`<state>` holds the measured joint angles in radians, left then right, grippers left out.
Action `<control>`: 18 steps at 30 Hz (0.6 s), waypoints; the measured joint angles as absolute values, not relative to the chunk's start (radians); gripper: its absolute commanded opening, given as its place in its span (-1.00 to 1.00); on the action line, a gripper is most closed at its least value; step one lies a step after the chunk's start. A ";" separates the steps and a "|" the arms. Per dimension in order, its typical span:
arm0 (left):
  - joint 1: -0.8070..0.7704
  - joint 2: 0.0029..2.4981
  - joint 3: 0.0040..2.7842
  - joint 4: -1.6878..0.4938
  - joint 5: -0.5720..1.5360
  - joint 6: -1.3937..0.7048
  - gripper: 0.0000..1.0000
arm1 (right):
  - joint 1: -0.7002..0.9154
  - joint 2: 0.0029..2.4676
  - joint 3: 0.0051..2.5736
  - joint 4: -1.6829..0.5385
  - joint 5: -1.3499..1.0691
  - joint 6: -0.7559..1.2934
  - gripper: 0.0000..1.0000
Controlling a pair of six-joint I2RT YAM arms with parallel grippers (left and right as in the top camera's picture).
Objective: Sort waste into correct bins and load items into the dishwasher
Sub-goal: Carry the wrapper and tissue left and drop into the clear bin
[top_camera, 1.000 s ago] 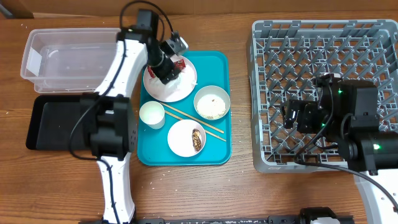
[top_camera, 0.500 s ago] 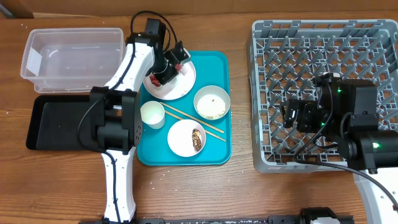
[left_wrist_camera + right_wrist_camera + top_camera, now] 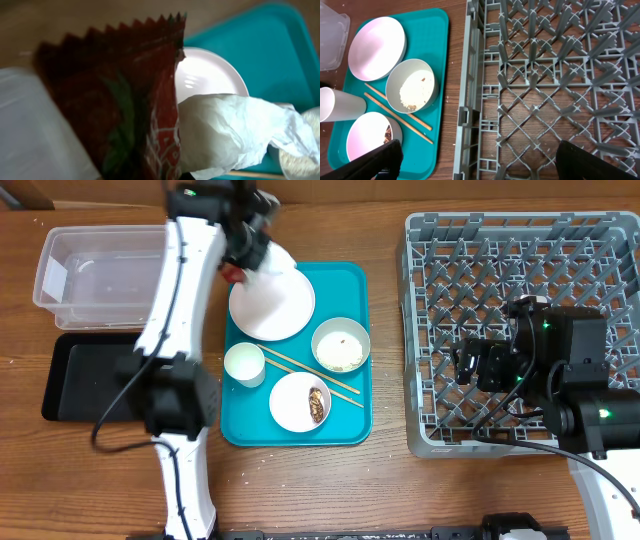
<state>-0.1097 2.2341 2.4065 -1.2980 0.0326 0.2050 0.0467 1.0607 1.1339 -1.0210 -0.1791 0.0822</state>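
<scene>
I see the grey dish rack [image 3: 520,240] at 3 o'clock, with my right gripper [image 3: 468,367] hanging over it, jaws spread wide and holding nothing. The teal tray [image 3: 350,420] sits at centre and the clear tub [image 3: 100,265] at 10 o'clock. My left gripper [image 3: 240,258] hovers at the tray's 11 o'clock corner by the white plate [image 3: 275,305], clamped tight on the red wrapper [image 3: 115,100], with the white napkin [image 3: 230,130] hanging beside it.
</scene>
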 measured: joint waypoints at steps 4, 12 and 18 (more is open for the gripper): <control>0.020 2.152 2.437 -1.286 -0.028 0.097 -0.92 | 0.047 1.061 1.134 -1.023 -0.179 0.082 1.00; 0.238 2.287 2.417 -1.165 -0.038 0.015 0.30 | 0.047 1.061 1.134 -1.040 -0.179 0.082 1.00; 0.249 2.438 2.385 -1.156 0.019 -0.003 1.00 | 0.047 1.061 1.134 -1.040 -0.179 0.082 1.00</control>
